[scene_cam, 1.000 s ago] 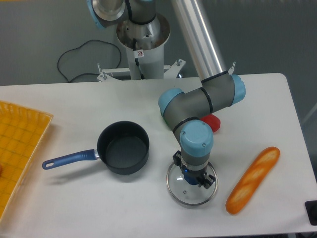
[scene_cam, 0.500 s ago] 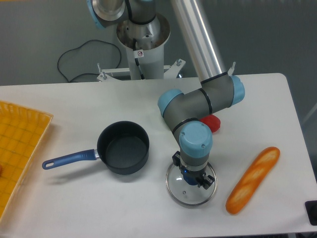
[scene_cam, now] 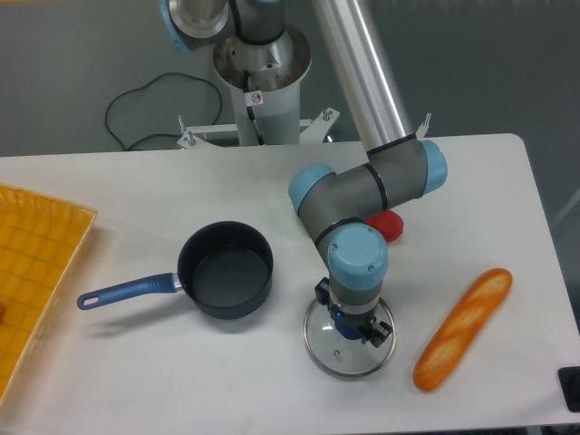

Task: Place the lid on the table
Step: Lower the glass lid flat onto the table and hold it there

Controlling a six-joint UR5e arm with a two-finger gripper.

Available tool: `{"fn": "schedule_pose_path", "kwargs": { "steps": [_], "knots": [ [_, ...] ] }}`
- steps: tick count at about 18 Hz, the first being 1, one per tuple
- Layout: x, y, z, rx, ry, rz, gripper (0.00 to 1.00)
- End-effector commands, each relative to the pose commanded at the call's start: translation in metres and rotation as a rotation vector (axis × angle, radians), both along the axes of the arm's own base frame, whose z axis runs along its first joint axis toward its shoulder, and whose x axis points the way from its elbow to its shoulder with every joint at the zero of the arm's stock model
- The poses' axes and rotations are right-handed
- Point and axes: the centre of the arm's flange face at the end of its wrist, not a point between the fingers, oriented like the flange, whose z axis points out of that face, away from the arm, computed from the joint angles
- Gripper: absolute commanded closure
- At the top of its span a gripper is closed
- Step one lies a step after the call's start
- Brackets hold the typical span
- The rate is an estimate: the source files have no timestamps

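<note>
The clear glass lid [scene_cam: 337,355] with its thin metal rim is low over or on the white table [scene_cam: 163,381], right of the saucepan. My gripper [scene_cam: 352,328] points straight down over the lid's centre and hides the blue knob. Its fingers are mostly covered by the wrist. The lid shifts together with the gripper, so the gripper is shut on the knob. I cannot tell whether the lid touches the table.
A dark saucepan [scene_cam: 225,269] with a blue handle stands left of the lid. A baguette [scene_cam: 462,328] lies to the right. A red object [scene_cam: 390,225] lies behind the arm. A yellow grid tray [scene_cam: 32,263] is at the left edge.
The gripper and the lid have shifted together a few pixels to the left. Nothing else has moved.
</note>
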Motion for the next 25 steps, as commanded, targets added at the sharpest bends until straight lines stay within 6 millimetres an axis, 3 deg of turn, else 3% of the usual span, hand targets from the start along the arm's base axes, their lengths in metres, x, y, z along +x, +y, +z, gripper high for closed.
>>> {"fn": "schedule_pose_path", "kwargs": {
  "steps": [14, 25],
  "knots": [
    [0.0012, 0.0016, -0.0006, 0.001, 0.003, -0.003, 0.5],
    [0.0009, 0.0019, -0.0037, -0.001, 0.001, -0.003, 0.32]
  ]
}}
